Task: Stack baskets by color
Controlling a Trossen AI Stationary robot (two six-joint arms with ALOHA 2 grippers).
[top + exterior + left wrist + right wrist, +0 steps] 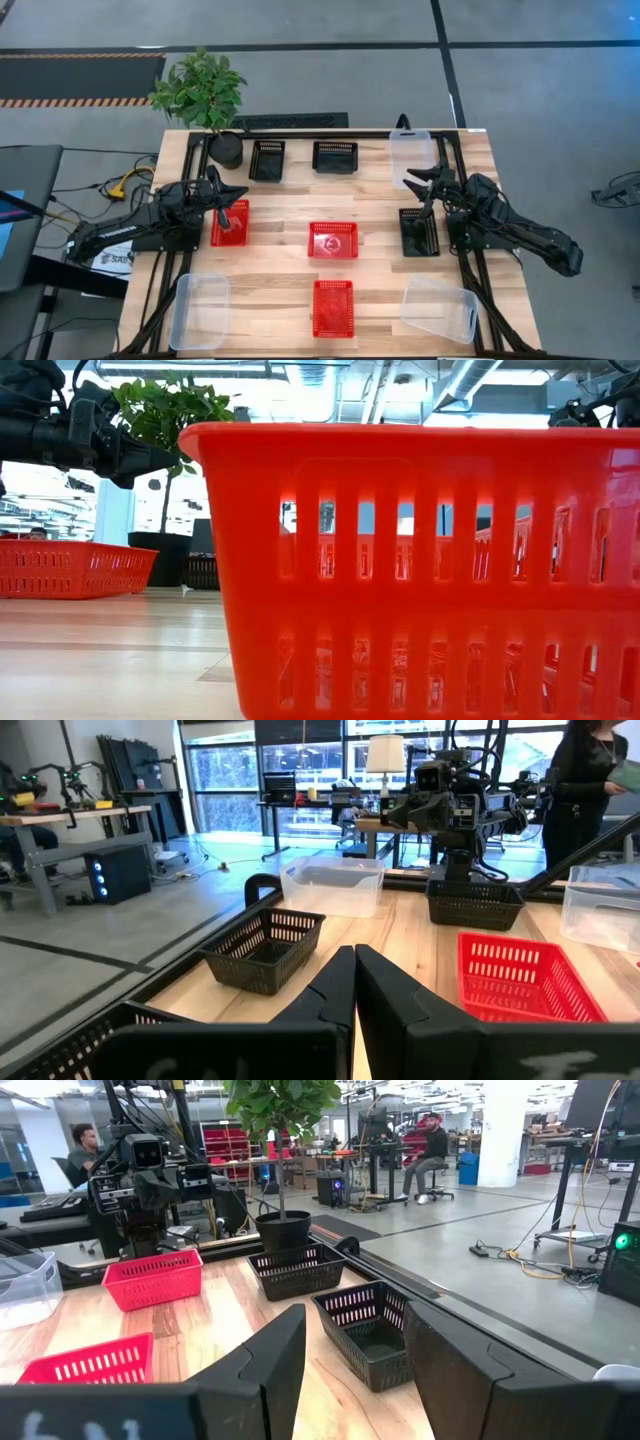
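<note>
Three red baskets stand on the table: one at the left (230, 228), one in the middle (332, 240), one near the front edge (332, 307). Two black baskets (267, 160) (335, 157) stand at the far edge and a third (419, 231) at the right. Clear bins stand at the far right (410, 155), near left (200, 310) and near right (440, 308). My left gripper (242, 194) is shut and hangs level above the left red basket's far end. My right gripper (412, 178) is open, level, above the gap between the right black basket and the far clear bin.
A round black pot with a leafy plant (225, 148) stands at the table's far left corner beside the black baskets. Bare wood lies between the basket rows. In the low view the front red basket (430, 570) fills most of the picture. People show in the room beyond.
</note>
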